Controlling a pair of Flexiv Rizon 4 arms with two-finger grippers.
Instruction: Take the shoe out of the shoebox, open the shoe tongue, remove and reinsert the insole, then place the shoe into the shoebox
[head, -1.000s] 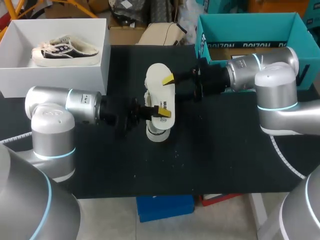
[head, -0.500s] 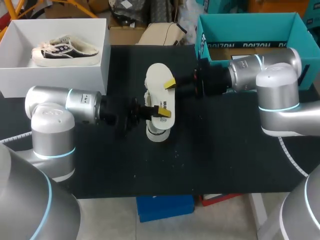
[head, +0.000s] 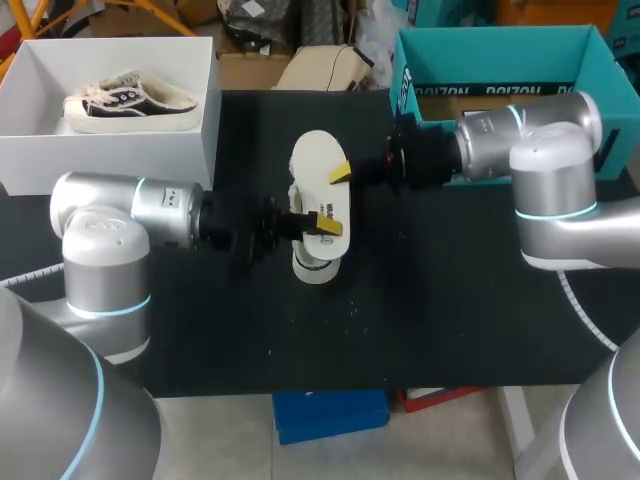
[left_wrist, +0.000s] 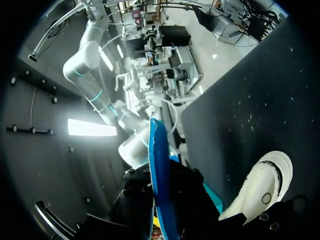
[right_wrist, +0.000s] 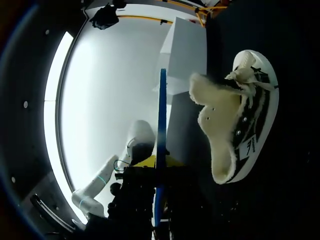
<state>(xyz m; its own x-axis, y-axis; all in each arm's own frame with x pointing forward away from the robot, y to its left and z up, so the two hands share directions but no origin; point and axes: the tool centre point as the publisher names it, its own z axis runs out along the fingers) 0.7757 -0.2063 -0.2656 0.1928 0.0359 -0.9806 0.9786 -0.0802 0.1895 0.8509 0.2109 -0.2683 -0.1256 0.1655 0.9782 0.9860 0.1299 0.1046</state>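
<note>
A cream insole (head: 317, 172) hangs over the middle of the black table, held from two sides. My left gripper (head: 326, 224) is shut on its near end, and my right gripper (head: 339, 173) is shut on its right edge. Below the insole lies the shoe (head: 312, 266), mostly hidden by it. Seen from the left wrist, the insole is a thin blue edge (left_wrist: 159, 180) running out from the gripper, with the shoe's white sole (left_wrist: 261, 186) beside it. In the right wrist view the insole's edge (right_wrist: 161, 135) stands upright beside the fleece-lined shoe (right_wrist: 235, 125).
A white shoebox (head: 200, 130) stands at the back left with a second shoe (head: 130, 101) inside. A teal box (head: 405, 70) sits at the back right, close behind my right arm. Bare black table lies in front of the shoe.
My right gripper's fingers have come together on the insole's right edge. The left gripper, insole and shoe have stayed in place.
</note>
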